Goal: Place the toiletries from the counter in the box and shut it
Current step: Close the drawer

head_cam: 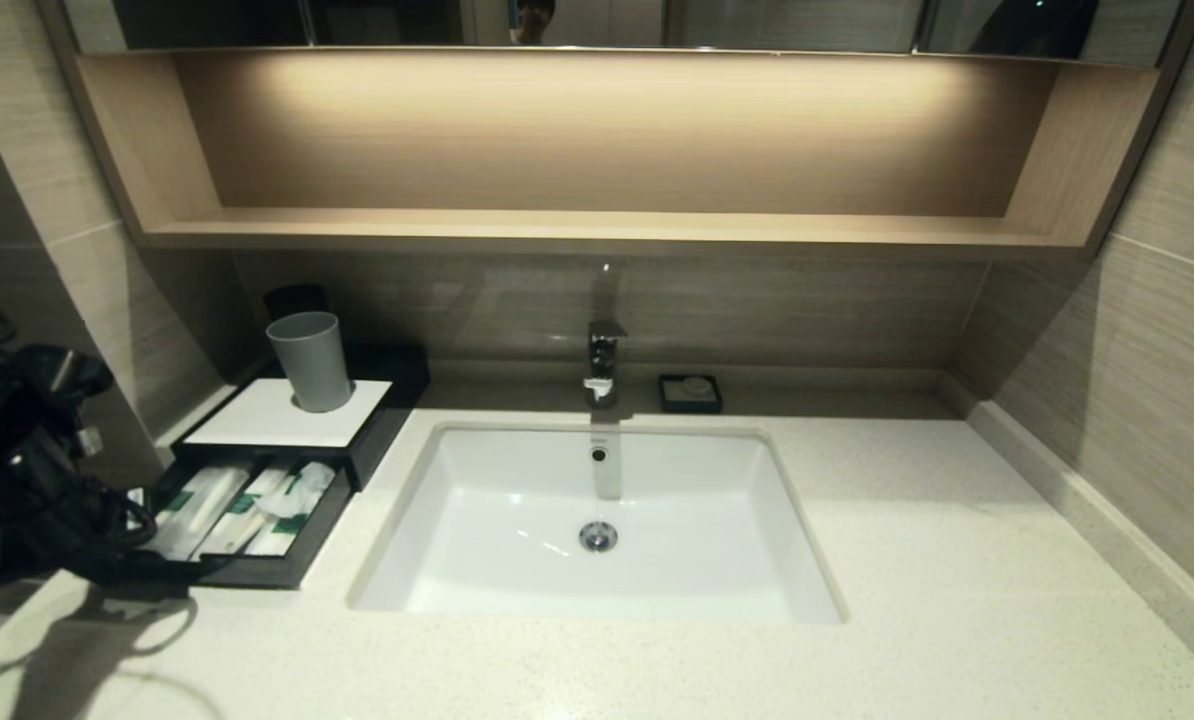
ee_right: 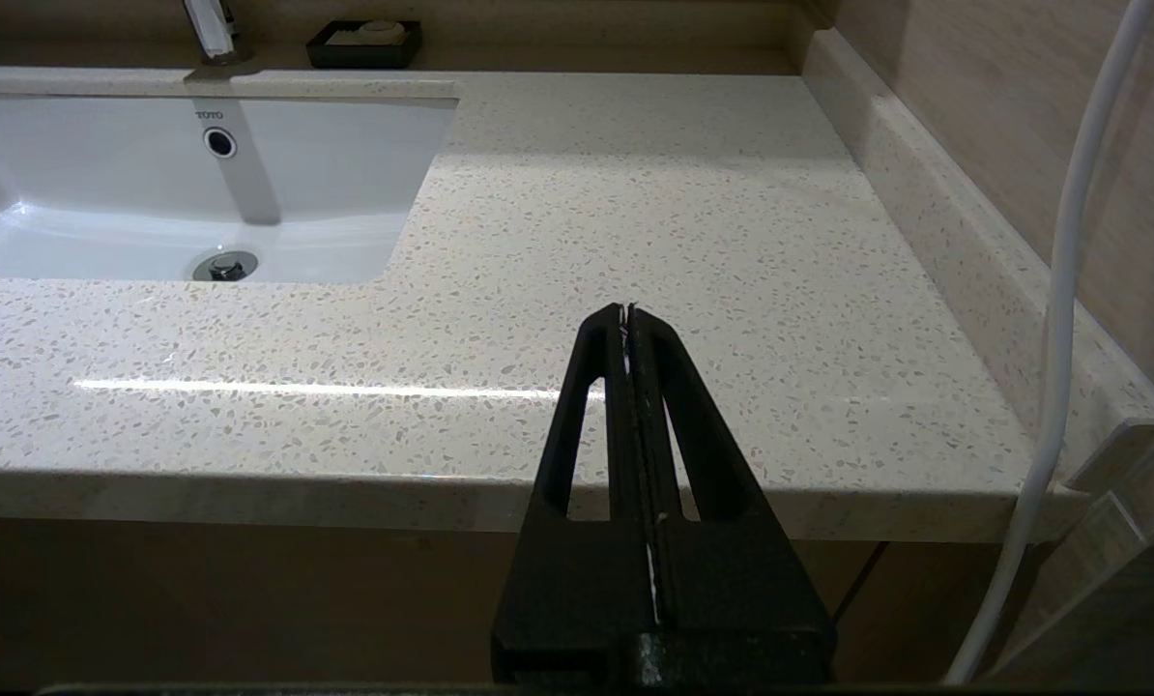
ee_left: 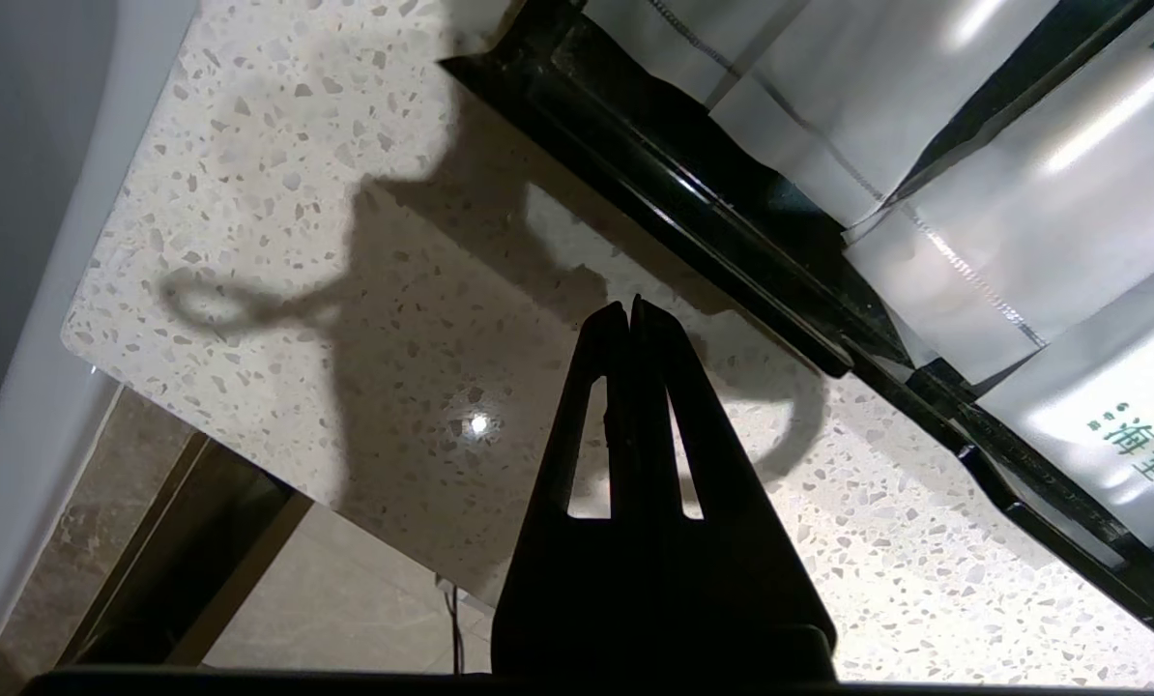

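The clear-wrapped toothbrush packets and white sachet [head_cam: 247, 500] lay in the pulled-out drawer of the flat black box with white top panel [head_cam: 287, 412], at lower left of the head view. Left gripper [ee_left: 630, 307] was pinched closed, empty, near the drawer front [ee_left: 693, 232]. Right gripper [ee_right: 628, 311] was closed over the speckled cream stone counter [ee_right: 635, 213]. Risk: an off-centre push could skew or jam the drawer, or tip the grey plastic cup [head_cam: 310, 360].

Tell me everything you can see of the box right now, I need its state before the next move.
The box is low, flat and black with a white top panel, on the counter left of the sink. A grey cup stands on its top. Its front drawer is pulled out, holding the wrapped toiletries. The shut left gripper hovers just outside the drawer's front edge, not touching it.
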Tool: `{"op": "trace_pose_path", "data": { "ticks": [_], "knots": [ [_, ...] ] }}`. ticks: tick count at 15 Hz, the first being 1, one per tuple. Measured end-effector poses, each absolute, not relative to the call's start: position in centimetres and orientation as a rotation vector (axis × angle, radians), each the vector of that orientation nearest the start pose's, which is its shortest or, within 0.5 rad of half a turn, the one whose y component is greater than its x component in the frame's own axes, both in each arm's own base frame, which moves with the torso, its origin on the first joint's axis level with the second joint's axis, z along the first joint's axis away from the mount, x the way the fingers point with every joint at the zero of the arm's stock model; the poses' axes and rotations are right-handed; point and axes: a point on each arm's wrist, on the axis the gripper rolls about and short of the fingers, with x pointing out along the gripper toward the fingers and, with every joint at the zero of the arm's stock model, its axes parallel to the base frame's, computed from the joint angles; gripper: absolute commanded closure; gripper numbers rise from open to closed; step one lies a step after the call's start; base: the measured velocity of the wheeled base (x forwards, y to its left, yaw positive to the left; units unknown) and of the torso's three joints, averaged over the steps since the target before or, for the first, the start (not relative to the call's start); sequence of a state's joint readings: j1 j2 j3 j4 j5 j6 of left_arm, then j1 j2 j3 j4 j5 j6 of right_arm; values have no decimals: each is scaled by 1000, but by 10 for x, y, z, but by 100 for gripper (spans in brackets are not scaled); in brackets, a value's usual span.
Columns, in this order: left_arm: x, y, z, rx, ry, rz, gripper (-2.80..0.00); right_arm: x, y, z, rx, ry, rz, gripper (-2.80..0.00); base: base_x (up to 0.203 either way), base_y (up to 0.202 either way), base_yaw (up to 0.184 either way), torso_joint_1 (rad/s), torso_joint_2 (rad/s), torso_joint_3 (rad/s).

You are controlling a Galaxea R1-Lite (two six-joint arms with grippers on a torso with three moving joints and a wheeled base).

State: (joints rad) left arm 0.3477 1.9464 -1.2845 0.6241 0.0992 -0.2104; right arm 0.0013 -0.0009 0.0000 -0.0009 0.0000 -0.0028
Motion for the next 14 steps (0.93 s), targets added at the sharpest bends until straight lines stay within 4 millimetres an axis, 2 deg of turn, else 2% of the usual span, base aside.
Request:
{"op": "trace_pose_path", "data": {
  "ticks": [14],
  "knots": [
    [326,99,131,-329,1164,456,0,-23,0,76,-3,-2,1,0,0,0,0,0,0,0]
  ]
}}
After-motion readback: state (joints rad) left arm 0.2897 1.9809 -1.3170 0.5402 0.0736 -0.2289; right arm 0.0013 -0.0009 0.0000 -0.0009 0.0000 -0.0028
